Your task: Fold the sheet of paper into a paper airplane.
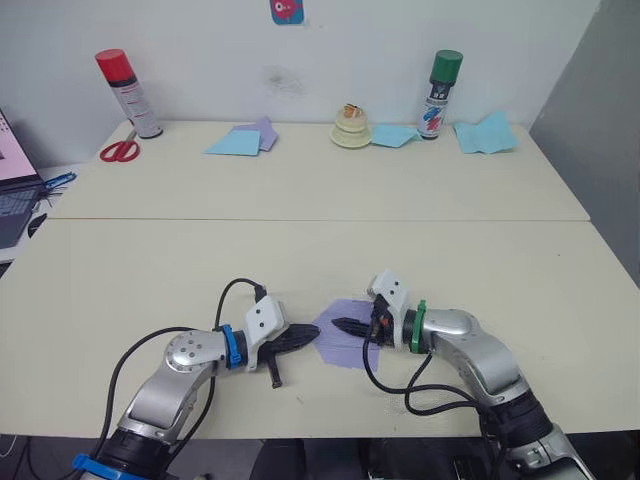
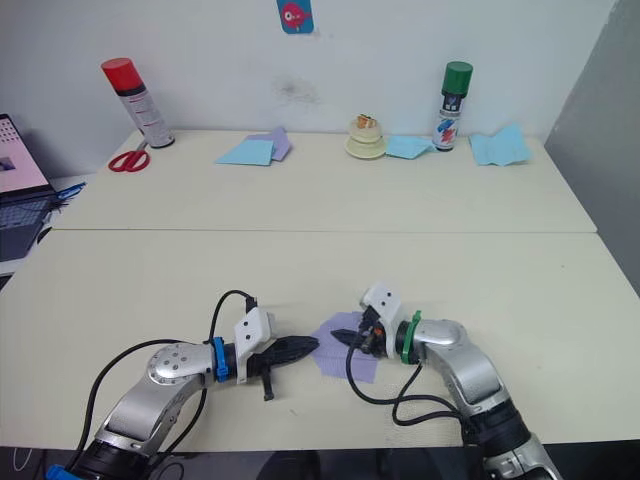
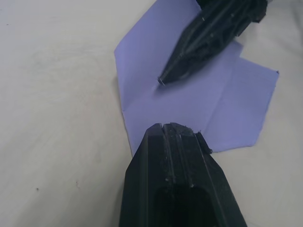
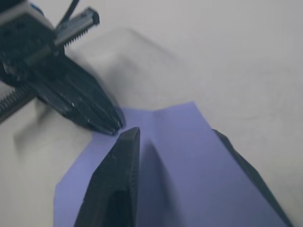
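Left eye view, near edge of surface: sheet of paper, lavender, partly folded with a pointed end and centre crease, is lying flat between both arms. Left gripper, fingers closed together, is resting its tip at the sheet's pointed edge, probably pinning it. Right gripper, fingers spread apart, is around the sheet's edge, one finger on each side of the paper. Paper airplane not yet formed. Far edge: light blue papers, spray cans, scissors.
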Robot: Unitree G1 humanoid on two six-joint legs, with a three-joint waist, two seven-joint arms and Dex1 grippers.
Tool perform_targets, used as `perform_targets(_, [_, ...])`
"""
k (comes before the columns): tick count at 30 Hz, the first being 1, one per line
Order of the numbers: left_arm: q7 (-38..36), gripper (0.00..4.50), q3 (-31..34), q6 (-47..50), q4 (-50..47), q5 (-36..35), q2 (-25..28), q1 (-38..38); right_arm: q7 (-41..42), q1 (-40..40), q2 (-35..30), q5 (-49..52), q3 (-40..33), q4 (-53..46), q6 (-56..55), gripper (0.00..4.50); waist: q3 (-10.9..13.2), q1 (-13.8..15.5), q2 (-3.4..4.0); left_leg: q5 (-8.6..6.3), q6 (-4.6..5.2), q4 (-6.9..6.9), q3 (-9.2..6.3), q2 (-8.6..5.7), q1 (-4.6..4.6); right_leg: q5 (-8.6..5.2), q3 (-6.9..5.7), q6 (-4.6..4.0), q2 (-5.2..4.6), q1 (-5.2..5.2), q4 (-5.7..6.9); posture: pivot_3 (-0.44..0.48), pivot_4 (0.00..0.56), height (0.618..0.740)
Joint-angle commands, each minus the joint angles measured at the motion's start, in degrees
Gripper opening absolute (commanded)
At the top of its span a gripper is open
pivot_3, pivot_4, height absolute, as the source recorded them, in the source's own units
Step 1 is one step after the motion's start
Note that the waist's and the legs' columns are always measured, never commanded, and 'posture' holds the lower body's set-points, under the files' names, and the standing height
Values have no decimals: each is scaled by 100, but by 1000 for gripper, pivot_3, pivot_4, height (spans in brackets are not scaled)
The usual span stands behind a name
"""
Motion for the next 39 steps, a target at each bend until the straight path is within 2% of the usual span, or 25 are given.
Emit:
perform_targets(1, [-59, 0, -182, 50, 238, 222, 70, 144, 11, -173, 112, 240, -95, -7, 34, 1691, 0, -2, 0, 0, 0, -1, -1, 0, 0, 0, -1, 0, 0, 0, 0, 0, 150, 725])
perform_targets(8, [-102, 0, -207, -131, 269, 279, 94, 119, 95, -337, 68, 499, -129, 14, 490, 1691, 0, -3, 1, 0, 0, -5, 1, 0, 0, 0, 1, 0, 1, -3, 0, 0, 150, 725])
perform_targets(14, [-118, 0, -213, -235, 295, 328, 117, 132, 78, -694, -398, 799, -126, -764, 1701, 1691, 3, 1, 5, 0, 0, -7, 1, 0, -7, 0, 2, 0, 0, -10, 1, 0, 150, 725])
perform_targets(19, [-129, 0, -229, -305, 321, 349, 123, 142, 186, -865, -845, 1019, -161, -944, 2160, 1691, 2, 1, 3, 0, 0, -6, -3, -1, -43, -1, -5, 2, 0, -35, -4, 0, 150, 725])
perform_targets(22, [-136, 0, -251, -353, 371, 371, 109, 111, 262, -1051, -928, 1068, -62, -728, 2328, 1691, 2, 1, 4, 0, 0, -6, -4, -1, -47, -1, -5, 2, 0, -39, -5, 0, 150, 725])
perform_targets(26, [-145, 0, -282, -435, 425, 413, 81, 58, 156, -1362, -724, 1025, 29, -178, 2431, 1691, 2, -3, 4, 1, 1, -5, -8, -1, -45, 2, -8, 6, 0, -37, -2, 0, 150, 725])
perform_targets(32, [-163, 0, -295, -536, 444, 452, 104, 61, 448, -1848, -693, 1126, 261, 338, 2675, 1691, 2, -1, 4, 1, 1, -2, -8, -2, -60, 2, -9, 7, 0, -42, -11, 0, 150, 725])
perform_targets(38, [-146, 0, -298, -550, 444, 457, 84, 49, 445, -1981, -588, 1145, 348, 543, 2743, 1691, 2, 0, 4, 1, 1, -1, -15, -1, -66, 2, -16, 7, 0, -44, -14, 0, 150, 725])
perform_targets(39, [-143, 0, -298, -550, 440, 455, 81, 50, 406, -1984, -546, 1145, 325, 562, 2739, 1529, 2, 1, 4, 1, 1, -1, -15, -1, -66, 3, -15, 7, 0, -45, -14, 0, 150, 725])
